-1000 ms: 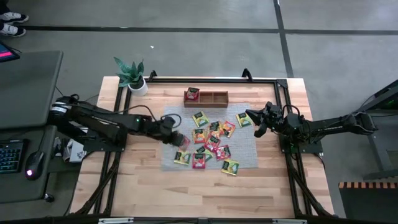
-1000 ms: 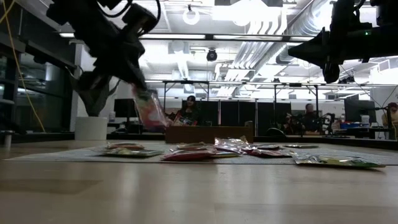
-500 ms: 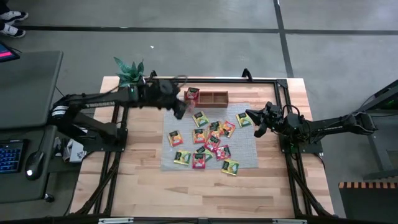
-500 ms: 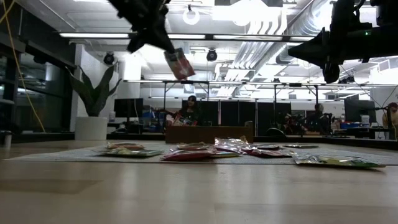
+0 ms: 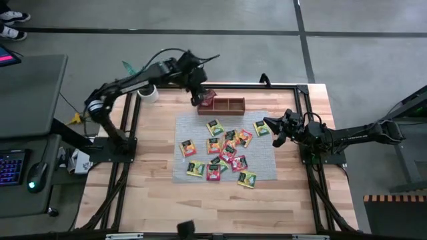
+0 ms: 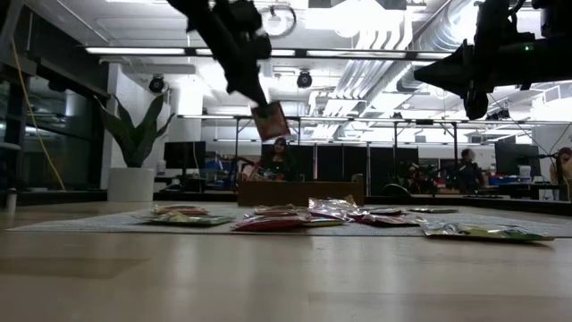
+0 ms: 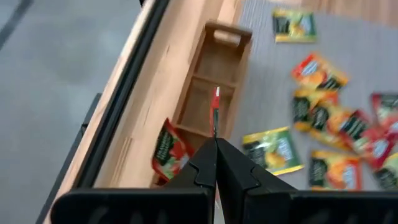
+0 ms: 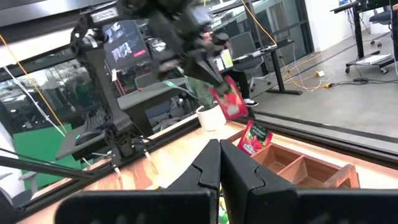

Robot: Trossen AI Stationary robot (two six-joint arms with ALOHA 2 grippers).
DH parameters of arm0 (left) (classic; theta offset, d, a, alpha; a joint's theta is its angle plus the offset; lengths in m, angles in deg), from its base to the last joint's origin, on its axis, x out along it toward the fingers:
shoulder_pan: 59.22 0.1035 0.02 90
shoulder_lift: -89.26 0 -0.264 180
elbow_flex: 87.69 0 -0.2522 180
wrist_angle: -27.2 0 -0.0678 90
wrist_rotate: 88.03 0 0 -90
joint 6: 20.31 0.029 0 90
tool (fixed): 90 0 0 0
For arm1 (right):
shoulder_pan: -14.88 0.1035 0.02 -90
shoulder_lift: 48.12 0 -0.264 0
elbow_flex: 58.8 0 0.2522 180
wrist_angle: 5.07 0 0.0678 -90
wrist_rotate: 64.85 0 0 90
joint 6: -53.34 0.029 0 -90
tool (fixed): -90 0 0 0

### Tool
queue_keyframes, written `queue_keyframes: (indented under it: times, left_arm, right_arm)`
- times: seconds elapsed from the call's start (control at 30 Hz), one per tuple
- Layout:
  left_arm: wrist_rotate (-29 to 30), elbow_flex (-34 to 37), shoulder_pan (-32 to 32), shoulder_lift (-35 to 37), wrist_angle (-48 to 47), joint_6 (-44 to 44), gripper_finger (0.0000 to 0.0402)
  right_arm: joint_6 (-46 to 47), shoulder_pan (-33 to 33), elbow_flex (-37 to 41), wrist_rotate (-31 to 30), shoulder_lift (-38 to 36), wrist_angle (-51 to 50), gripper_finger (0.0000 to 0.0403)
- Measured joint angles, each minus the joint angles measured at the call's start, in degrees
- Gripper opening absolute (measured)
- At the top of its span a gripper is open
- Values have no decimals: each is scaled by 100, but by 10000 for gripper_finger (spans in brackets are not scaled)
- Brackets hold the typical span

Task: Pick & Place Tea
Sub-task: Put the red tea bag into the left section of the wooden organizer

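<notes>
Where the tray (image 5: 221,105) meets the mat's (image 5: 263,162) edge, held sachet (image 6: 270,120) overhead.

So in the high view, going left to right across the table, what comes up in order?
Potted plant → left gripper holding a red sachet over the wooden tray → scattered tea sachets on the grey mat → right gripper, shut, at the mat's right edge.

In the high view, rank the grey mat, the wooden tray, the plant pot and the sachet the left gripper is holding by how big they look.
Largest to smallest, as seen from above:
1. grey mat
2. wooden tray
3. plant pot, partly hidden by the left arm
4. held sachet in the left gripper

Pot and sachet look close; ranking unsure.
</notes>
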Motion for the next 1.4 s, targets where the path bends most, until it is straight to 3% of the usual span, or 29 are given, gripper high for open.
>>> queue_keyframes:
  times: [0.2, 0.4, 0.73, 1.4]
  left_arm:
    - [0, -338, 153, -745, -304, 821, 0]
    - [115, -340, 142, -1053, -428, 1154, 0]
    - [523, -335, 144, -1139, -550, 1417, 0]
    - [432, -335, 142, -1139, -521, 1644, 0]
  right_arm:
    - [0, 1, 0, 0, -1, 2, 1]
    - [0, 0, 0, -1, -1, 2, 1]
    - [0, -1, 0, 0, -1, 2, 1]
    - [0, 0, 0, -1, -1, 2, 1]
